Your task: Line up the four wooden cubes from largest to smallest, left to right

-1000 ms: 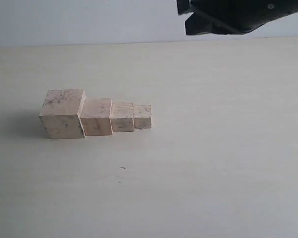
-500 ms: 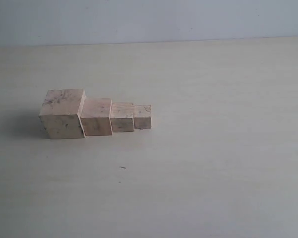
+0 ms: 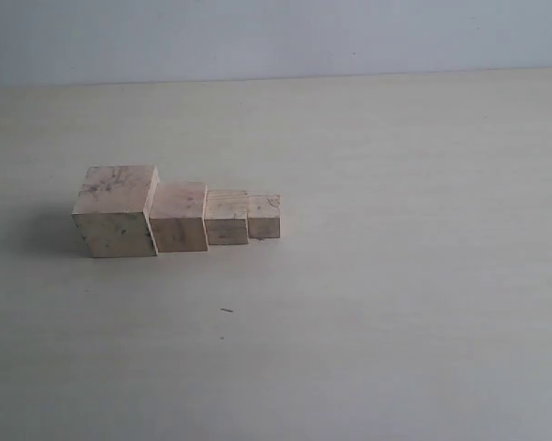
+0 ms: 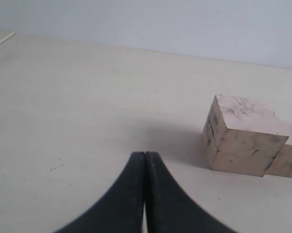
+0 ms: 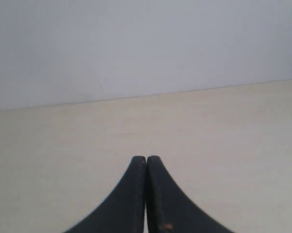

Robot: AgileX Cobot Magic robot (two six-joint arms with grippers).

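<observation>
The left gripper (image 4: 145, 154) is over bare table (image 3: 395, 276), near the big end of the row but apart from it, with its jaws pressed shut on nothing. The row lies in the left part of the tabletop, well short of the far edge. It runs big cube (image 3: 115, 211), scribbled on top, then second cube (image 3: 179, 217), third cube (image 3: 227, 218) and small cube (image 3: 264, 216). Each apparently touches its neighbour, and the sizes step down rightward. The right gripper (image 5: 146, 158) is likewise closed and empty, facing the far edge with no cube in its view.

The ordering looks done. I judge that no placing step remains, except perhaps squaring the near faces, which are not quite flush. There is wide open room right of the row and toward the near edge, and neither arm shows in the exterior view.
</observation>
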